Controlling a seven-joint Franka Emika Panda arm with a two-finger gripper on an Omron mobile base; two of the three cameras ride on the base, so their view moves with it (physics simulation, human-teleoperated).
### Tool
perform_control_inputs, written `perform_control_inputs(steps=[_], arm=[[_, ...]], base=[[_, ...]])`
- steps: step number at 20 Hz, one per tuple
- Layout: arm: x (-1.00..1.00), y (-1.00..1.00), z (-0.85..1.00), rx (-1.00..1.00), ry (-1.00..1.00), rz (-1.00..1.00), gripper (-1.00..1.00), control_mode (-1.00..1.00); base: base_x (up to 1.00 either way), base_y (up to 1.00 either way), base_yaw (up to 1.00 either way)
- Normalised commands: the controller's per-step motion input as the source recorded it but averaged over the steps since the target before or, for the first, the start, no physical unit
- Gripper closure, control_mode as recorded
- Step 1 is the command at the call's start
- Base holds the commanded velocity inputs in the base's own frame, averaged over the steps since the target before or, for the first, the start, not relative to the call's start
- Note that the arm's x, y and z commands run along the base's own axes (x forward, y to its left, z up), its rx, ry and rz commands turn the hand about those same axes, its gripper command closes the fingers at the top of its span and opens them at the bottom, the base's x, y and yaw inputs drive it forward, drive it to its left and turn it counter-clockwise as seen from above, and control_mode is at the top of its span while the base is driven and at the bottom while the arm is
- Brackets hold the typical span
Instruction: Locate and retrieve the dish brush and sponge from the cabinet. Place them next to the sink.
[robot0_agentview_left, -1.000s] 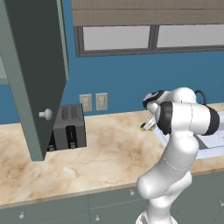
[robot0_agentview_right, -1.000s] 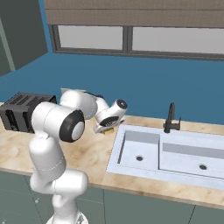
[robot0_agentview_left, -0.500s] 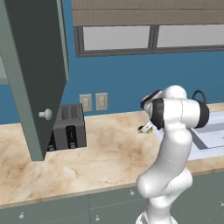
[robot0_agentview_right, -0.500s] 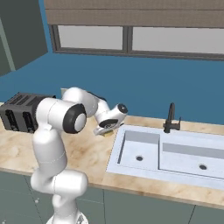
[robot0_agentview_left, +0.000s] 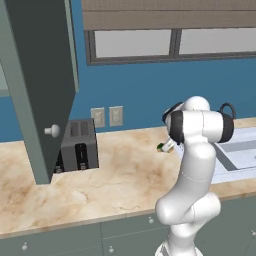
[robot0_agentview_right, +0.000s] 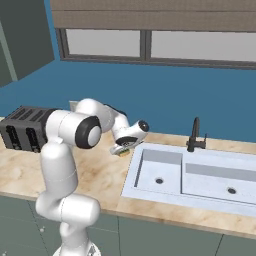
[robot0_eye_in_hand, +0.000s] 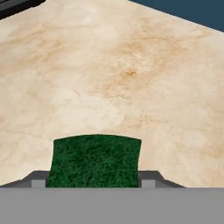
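My gripper (robot0_agentview_right: 123, 147) hangs low over the counter just left of the sink (robot0_agentview_right: 150, 192). It is shut on the sponge (robot0_agentview_right: 119, 150), whose dark green layer (robot0_eye_in_hand: 95, 159) sits between the two fingertips (robot0_eye_in_hand: 149, 177) in the hand view. From the left base view the sponge (robot0_agentview_left: 162, 147) peeks out beside the gripper (robot0_agentview_left: 167, 145), left of the arm. The cabinet's grey-green door (robot0_agentview_left: 35, 75) with its white knob (robot0_agentview_left: 51, 131) stands open at the left. The dish brush is out of view.
A black toaster (robot0_agentview_left: 77, 145) stands on the marble counter (robot0_agentview_left: 125, 175) under the open door, also at the far left (robot0_agentview_right: 25, 130). A dark gooseneck tap (robot0_agentview_right: 195, 135) rises behind the sink. Windows run along the blue wall.
The gripper with the sponge has sunk slightly toward the counter beside the sink, and the elbow has swung a little. Nothing else moved.
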Motion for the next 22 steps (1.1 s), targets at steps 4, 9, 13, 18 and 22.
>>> perform_control_inputs(steps=[4,9,13,18,22], arm=[[0.08,0.01,-0.21,0.01,0.01,0.01,-1.00,-1.00],[0.00,0.04,-0.15,0.00,0.07,0.00,-1.00,-1.00],[-0.08,0.05,0.12,-0.01,0.04,0.00,-1.00,-1.00],[-0.21,0.00,0.20,-0.02,0.01,0.00,-1.00,-1.00],[-0.38,0.01,0.31,-0.03,0.00,0.00,-1.00,-1.00]], base=[[0.00,0.00,0.00],[0.00,0.00,0.00],[0.00,0.00,0.00],[0.00,0.00,0.00],[0.00,0.00,0.00]])
